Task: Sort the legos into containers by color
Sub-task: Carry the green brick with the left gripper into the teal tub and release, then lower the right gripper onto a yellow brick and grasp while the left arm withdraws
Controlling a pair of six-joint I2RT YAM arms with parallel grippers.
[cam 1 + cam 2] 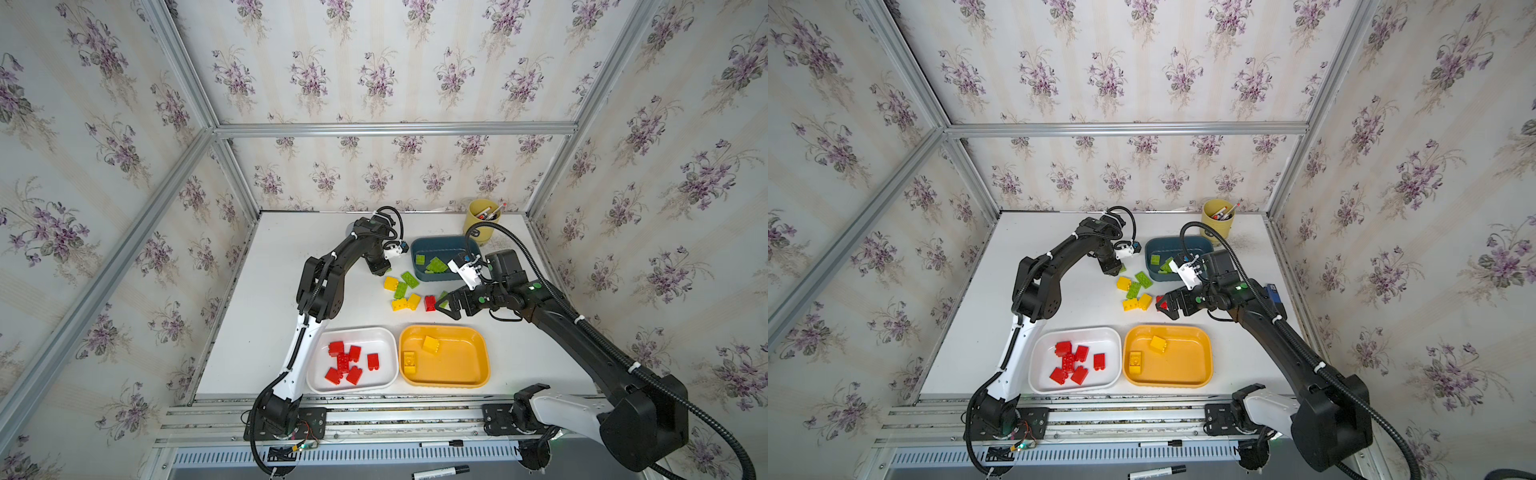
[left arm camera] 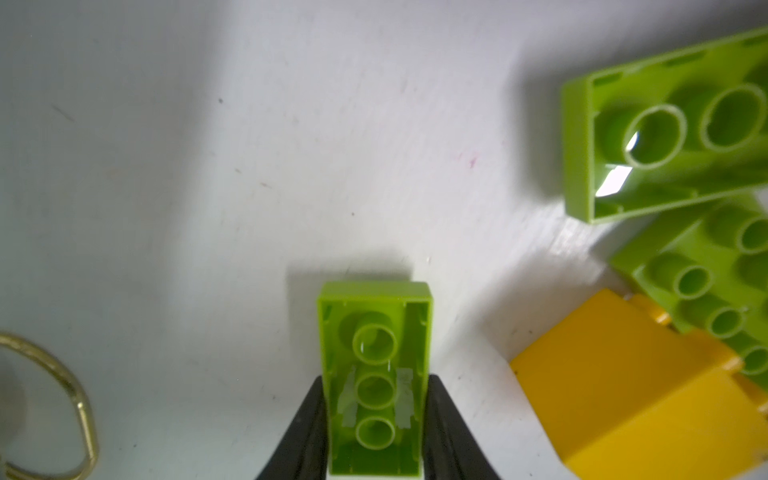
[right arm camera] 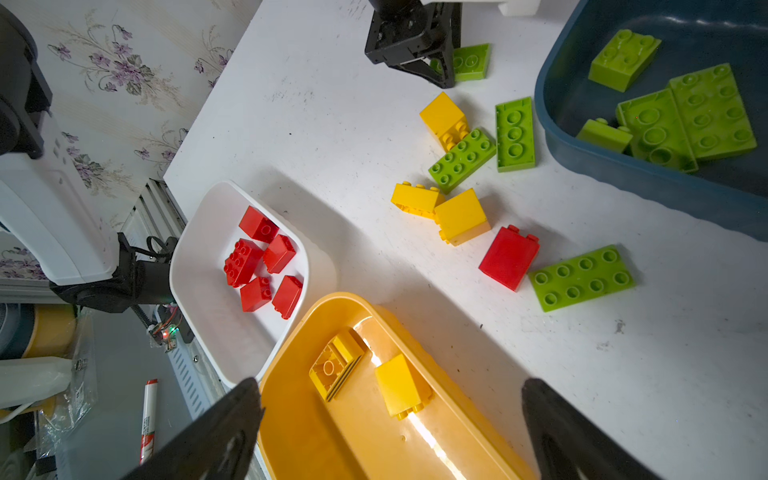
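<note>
Nearest, a white tray holds six red bricks. Just beside it, an orange-yellow tray holds two yellow bricks.

Beyond them, loose pieces lie on the white surface. A red brick touches a flat green plate. Near these is a cluster of three yellow bricks and two green bricks.

The right gripper hangs over the plate with its jaws wide apart and nothing between them, its tips well above the loose red brick.

Farther back, the left gripper points down at the surface. Its fingers press both long sides of a narrow green brick, which has its hollow underside up.

Near it, the dark teal tray holds several green pieces. A yellow pen cup stands behind that tray.
</note>
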